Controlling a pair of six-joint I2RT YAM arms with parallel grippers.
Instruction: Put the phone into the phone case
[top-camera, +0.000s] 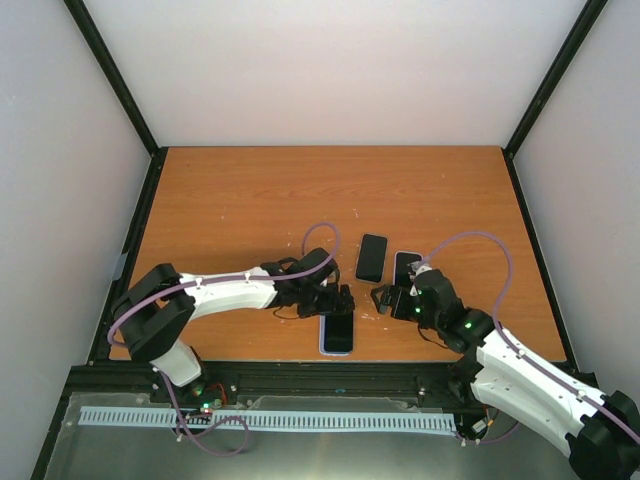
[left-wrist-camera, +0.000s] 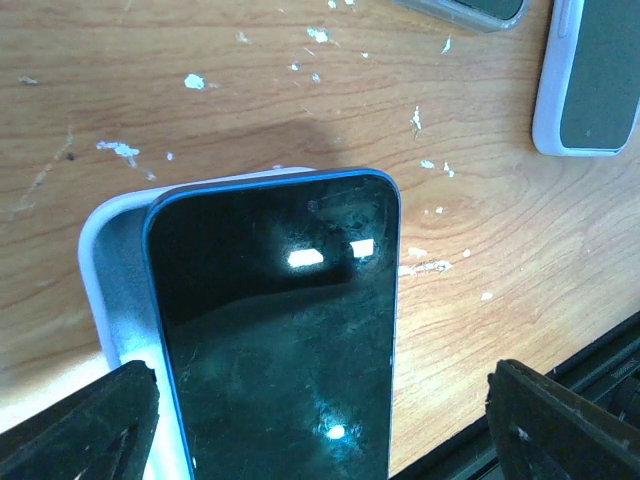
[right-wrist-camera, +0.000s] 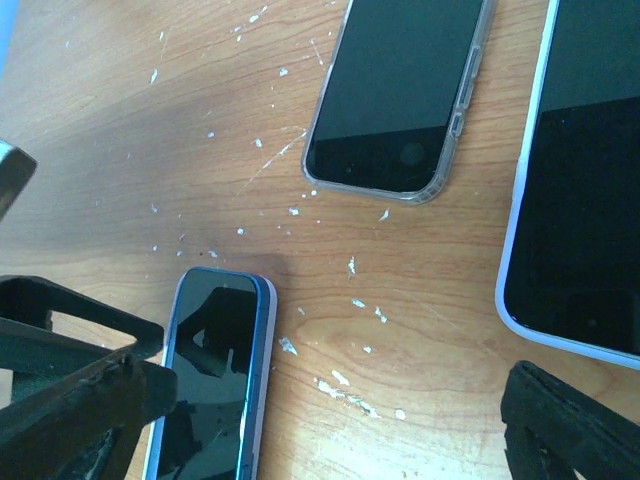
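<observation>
So the blue-framed phone is lying screen-up on top of the white phone case near the front edge of the wooden table, sitting a bit crooked with the case's rim poking out along its left and top sides, and I can't read any branding on it. The left gripper is spread wide with a finger on either side of the phone, not touching it. The right gripper is also wide apart and holding nothing, near a clear-cased phone and a white-cased phone lying side by side.
</observation>
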